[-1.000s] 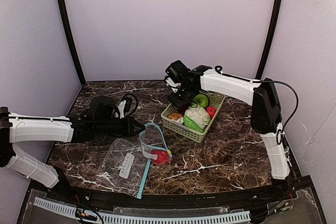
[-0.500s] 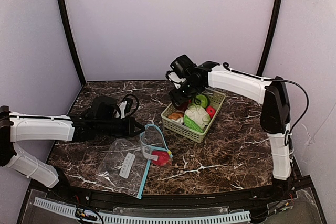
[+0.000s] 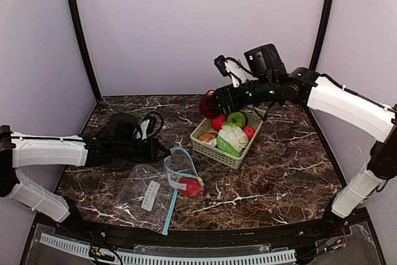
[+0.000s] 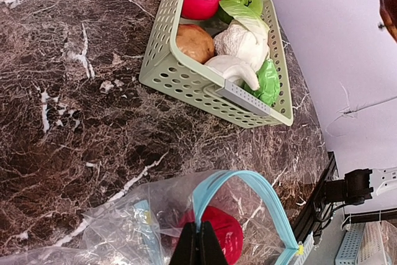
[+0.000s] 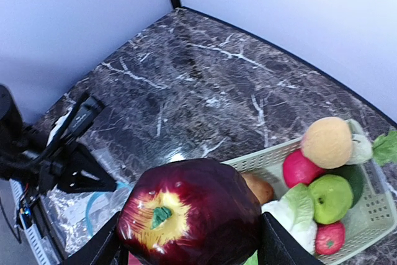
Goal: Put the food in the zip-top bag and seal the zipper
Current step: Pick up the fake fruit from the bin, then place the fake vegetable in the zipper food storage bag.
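1. Above the far corner of the basket point(image 3: 227, 154), the right gripper point(image 5: 189, 245) holds a dark red apple point(image 5: 189, 215) between widely spread fingers. The apple is glossy, round and bulges past them, so it may slip or roll free on the way across
2. Low over the tabletop point(image 3: 279, 172), the left gripper point(image 4: 198, 244) is pinched tight on the blue zipper point(image 4: 273, 212) of the zip-top bag point(image 3: 144, 195), propping the mouth up as a loop. That loop looks narrow against the apple, which may catch the rim, tug it out of the pinch or flatten the opening
3. One red fruit point(image 4: 218, 230) lies just inside the mouth, and the apple could jam against it
4. The cauliflower point(image 3: 233, 136) and other food sit in the basket; a low carry may knock it
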